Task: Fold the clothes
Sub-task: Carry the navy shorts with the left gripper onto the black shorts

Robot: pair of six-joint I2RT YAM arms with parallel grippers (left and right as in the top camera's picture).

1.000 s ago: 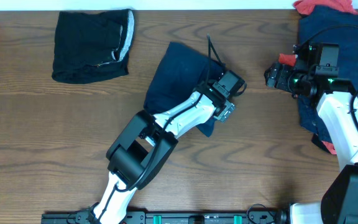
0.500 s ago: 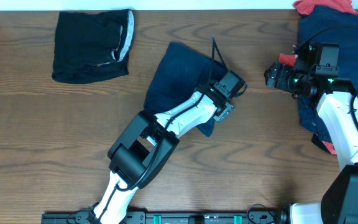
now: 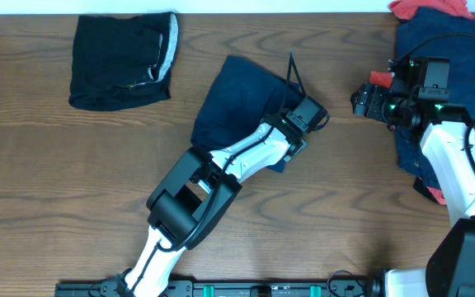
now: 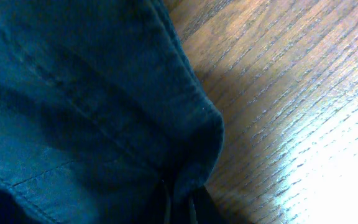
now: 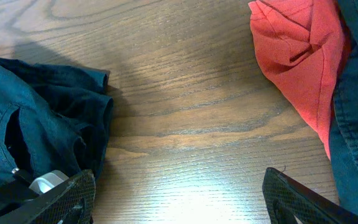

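Dark navy shorts (image 3: 242, 103) lie folded mid-table. My left gripper (image 3: 292, 151) sits at their lower right corner. In the left wrist view the navy fabric (image 4: 86, 106) fills the left side, and the gripper (image 4: 179, 210) is shut on a fold of its hem beside bare wood. My right gripper (image 3: 361, 101) hangs open over bare table right of the shorts. In its own view the gripper (image 5: 179, 202) has nothing between its fingers, with the navy shorts (image 5: 36, 118) to the left and a red-orange piece (image 5: 297, 62) to the upper right.
A folded black piece with a grey band (image 3: 122, 58) lies at the back left. A pile of navy clothes (image 3: 460, 58) with a red-orange piece (image 3: 431, 8) covers the right edge, under the right arm. The table's back edge (image 3: 237, 11) is close behind.
My left gripper has closed on the hem of the navy shorts. The right arm has not moved.
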